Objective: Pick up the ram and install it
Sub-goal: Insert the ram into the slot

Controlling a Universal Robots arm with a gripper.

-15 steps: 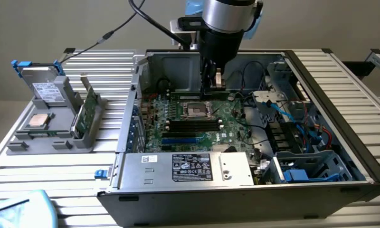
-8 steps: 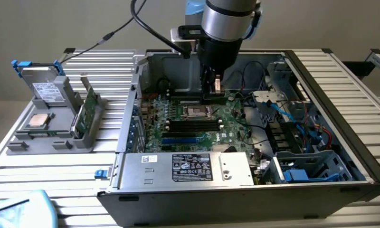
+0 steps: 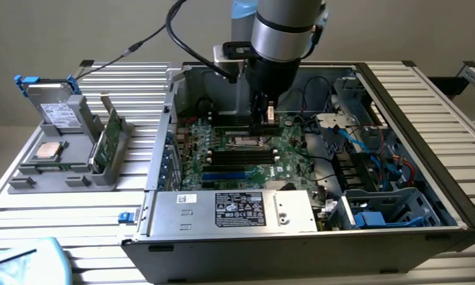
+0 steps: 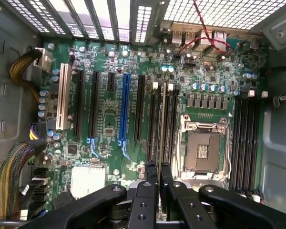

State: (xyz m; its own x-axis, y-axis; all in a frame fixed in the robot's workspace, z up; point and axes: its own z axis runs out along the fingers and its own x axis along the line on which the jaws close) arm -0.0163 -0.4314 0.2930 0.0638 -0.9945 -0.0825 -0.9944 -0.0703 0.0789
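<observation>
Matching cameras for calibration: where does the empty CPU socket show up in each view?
Exterior view: CPU socket sits mid-motherboard, beside the gripper tip.
Wrist view: CPU socket, silver-framed, lies between two banks of black memory slots.
Shared landmark: the blue expansion slot.
</observation>
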